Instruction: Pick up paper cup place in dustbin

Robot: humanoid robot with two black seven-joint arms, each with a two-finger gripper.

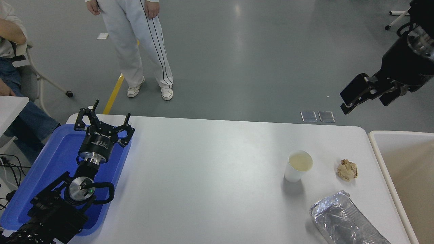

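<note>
Plainly, no grasp is yet made: the paper cup is seen upright near the table's right end, beside the dustbin; the right gripper, spread, is held high beyond the far edge; descent is required; left gripper parked, spread.

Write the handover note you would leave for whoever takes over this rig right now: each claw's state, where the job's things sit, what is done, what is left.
Left claw: open, empty, parked over the blue plastic tray at the table's left end.
Right claw: open, empty, raised in the air beyond the table's far right corner.
Small white paper cup: upright on the white table, right of centre, with a crumpled tan paper ball to its right and a silver foil tray nearer the camera.
Large off-white rectangular dustbin: past the table's right edge.
Done: nothing; cup not yet gripped.
Left: grasp the cup, carry it right, drop it in the dustbin.
</note>
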